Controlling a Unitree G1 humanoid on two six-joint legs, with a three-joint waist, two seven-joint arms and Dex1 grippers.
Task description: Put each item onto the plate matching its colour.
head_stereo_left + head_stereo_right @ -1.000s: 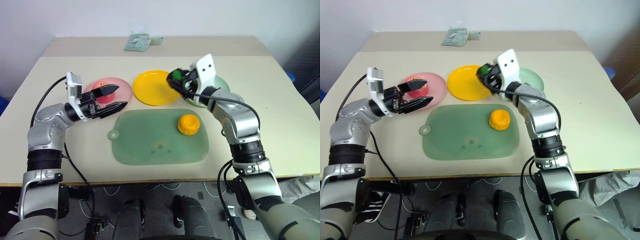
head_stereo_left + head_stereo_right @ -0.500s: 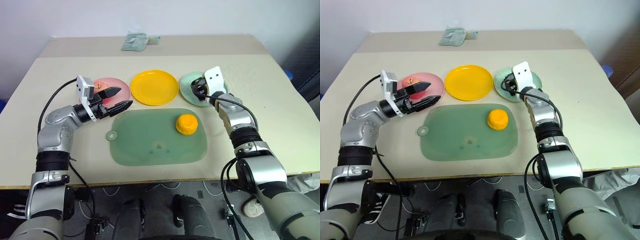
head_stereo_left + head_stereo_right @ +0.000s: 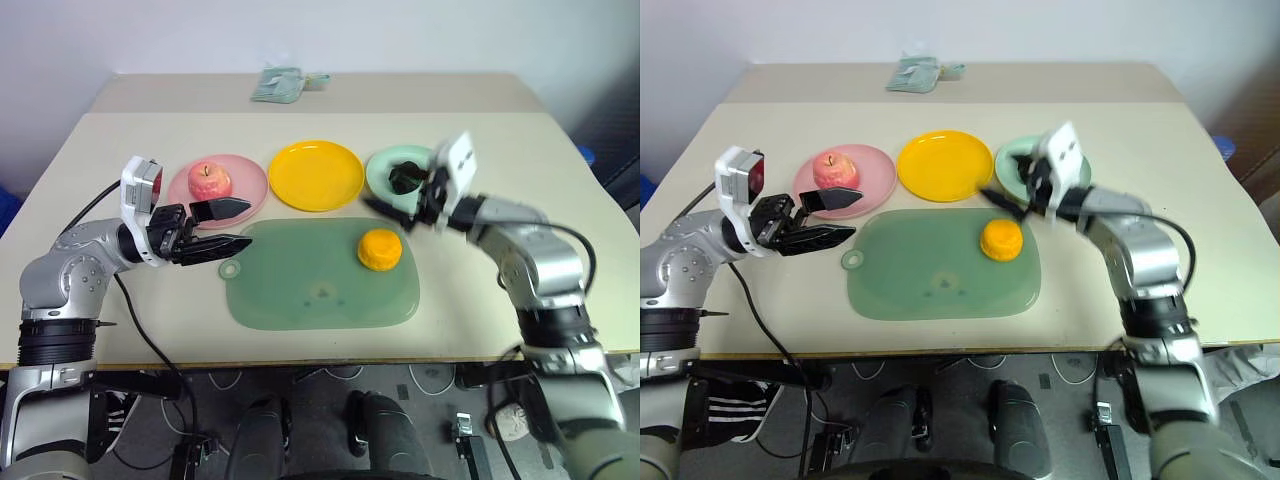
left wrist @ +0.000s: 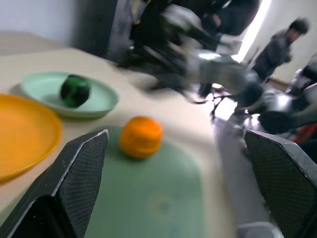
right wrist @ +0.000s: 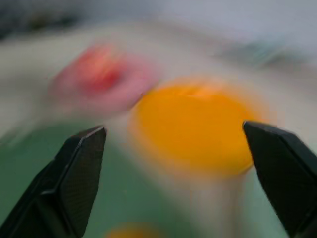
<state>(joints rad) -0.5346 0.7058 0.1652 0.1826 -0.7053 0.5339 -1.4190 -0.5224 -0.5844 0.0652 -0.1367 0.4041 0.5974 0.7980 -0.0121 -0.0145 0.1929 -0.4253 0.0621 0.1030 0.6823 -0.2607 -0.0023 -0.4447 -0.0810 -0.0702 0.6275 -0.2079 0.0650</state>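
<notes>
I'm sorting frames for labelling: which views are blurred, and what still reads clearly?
Right wrist view: heavy smear, yellow plate just a blob. Left wrist view: background streaked, orange fruit soft but readable. Eye views: table sharp, apple crisp, only the right gripper smeared.

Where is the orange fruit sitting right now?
In the head views the orange fruit lies on the right part of the green mat, not on any plate, just in front of the yellow plate and the mint green plate.

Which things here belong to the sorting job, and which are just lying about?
Job: apple on pink plate; green ball on mint plate; orange fruit; yellow plate.
Lying about: green mat; pale cloth.
</notes>
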